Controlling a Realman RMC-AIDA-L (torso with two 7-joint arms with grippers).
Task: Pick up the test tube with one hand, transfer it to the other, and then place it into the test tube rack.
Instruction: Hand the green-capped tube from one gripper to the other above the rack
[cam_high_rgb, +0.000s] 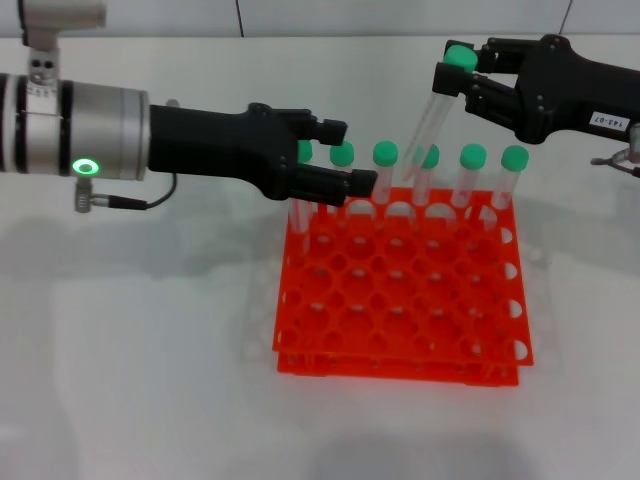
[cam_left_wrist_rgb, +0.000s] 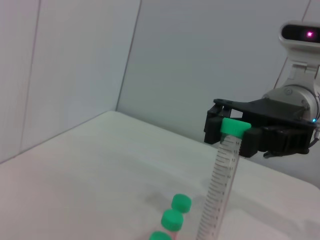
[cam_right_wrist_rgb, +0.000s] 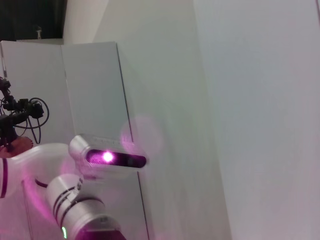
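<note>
**Tube held by right gripper above rack; insertion pending**

The slim clear plastic test tube with a round green cap (cam_high_rgb: 437, 108) is in the grasp of the black right gripper bearing a small white label (cam_high_rgb: 462, 78), whose fingers are closed just under the cap. In the head view the tube hangs tilted, cap toward 1 o'clock and lower end toward 7 o'clock, over the back row of the bright orange-red plastic grid rack (cam_high_rgb: 400, 300). The left wrist view confirms the hold: the right gripper (cam_left_wrist_rgb: 235, 131) clamps the tube (cam_left_wrist_rgb: 222, 180) at its top.

The black unlabelled left gripper (cam_high_rgb: 335, 160) sits at 9 o'clock from the tube, near the rack's back left corner; its fingers are apart and hold nothing. It stands close to a seated tube, possibly touching it.

Green-capped tubes already seated (cam_high_rgb: 385, 175) fill much of the back row.

Judgement: the step in hand is the handover, with the left gripper drawing back after letting go; next comes placement. To do it well, bring the tube upright first, align its lower end over a free hole through both tiers, then lower straight. Tilted entry risks knocking neighbouring tubes. The rack rests on a white worktop (cam_high_rgb: 150, 350).
</note>
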